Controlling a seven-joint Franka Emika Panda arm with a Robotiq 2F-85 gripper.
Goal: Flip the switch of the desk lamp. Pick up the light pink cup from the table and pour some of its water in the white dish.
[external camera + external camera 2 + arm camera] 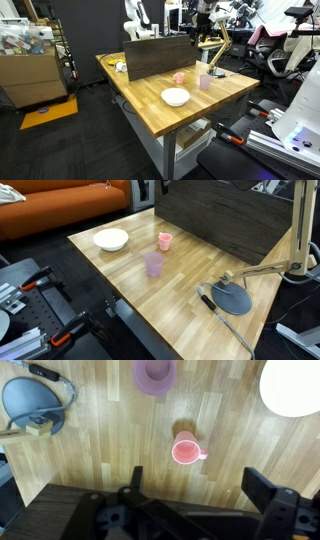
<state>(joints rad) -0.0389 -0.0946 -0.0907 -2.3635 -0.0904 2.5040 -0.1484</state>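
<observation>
The desk lamp [214, 52] stands at the table's far corner, and its dark base shows in an exterior view [232, 298] and in the wrist view [30, 402]. The light pink cup [186, 451] stands upright on the wood, also seen in both exterior views [179, 77] [165, 241]. The white dish [175, 97] [111, 239] [295, 385] lies near the table edge. My gripper [198, 485] is open and empty, high above the table, with the pink cup just ahead of its fingers.
A taller pale pink-lilac tumbler [205, 82] [154, 264] [154, 374] stands between the cup and the lamp. A dark upright board [158, 55] [225, 220] runs across the table. The lamp's cable [225, 320] trails off the base.
</observation>
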